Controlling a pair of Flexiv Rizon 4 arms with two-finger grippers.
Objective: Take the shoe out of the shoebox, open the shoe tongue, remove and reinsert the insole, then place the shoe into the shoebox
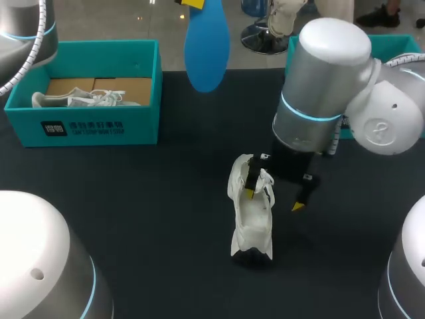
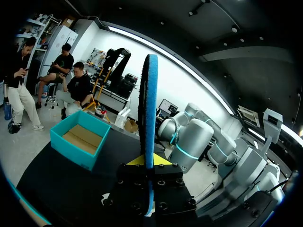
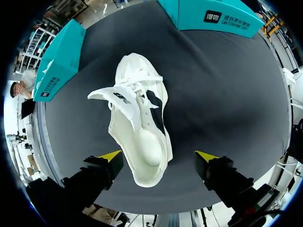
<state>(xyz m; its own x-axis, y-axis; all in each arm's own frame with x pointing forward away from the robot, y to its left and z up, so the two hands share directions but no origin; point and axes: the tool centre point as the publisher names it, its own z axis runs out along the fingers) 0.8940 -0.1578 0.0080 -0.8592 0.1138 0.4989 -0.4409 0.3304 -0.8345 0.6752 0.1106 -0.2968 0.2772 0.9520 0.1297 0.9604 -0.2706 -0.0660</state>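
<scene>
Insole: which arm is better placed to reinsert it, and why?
Probably left: the left gripper is shut on the blue insole; the right gripper is open by the white shoe, holding nothing.

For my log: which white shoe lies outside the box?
The shoe on the table, at the right hand; the second shoe lies inside the teal box.

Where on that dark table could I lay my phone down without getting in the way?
Widest bare patch: the table between the teal shoebox and the white shoe. Crowded: around the shoe, where the right arm holds open jaws over it, and the far middle, under the raised blue insole.
</scene>
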